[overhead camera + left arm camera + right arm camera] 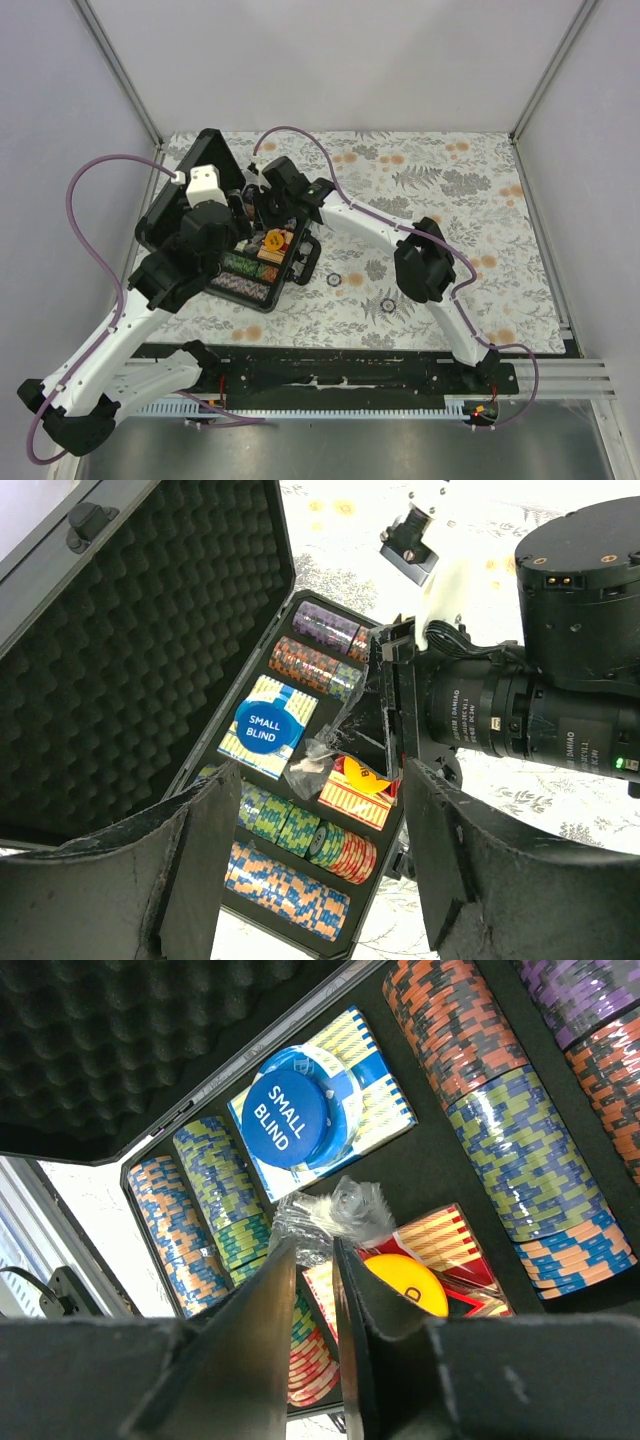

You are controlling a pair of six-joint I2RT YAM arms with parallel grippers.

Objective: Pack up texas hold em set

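While left gripper (pixel 320 780) gapes, right gripper (pixel 314 1250) hovers over crinkly clear packet (pixel 335 1208) — above foam-lined case (pixel 120 630).

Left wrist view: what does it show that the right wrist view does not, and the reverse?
Only the left wrist view: the right arm reaching into the case, the lid latch and the wide-open left gripper. Only the right wrist view: how close the fingers of the right gripper stand, at the clear bag; a grip cannot be confirmed. Both: the SMALL BLIND disc, the chip rows, the yellow disc, that bag and the foam lid.
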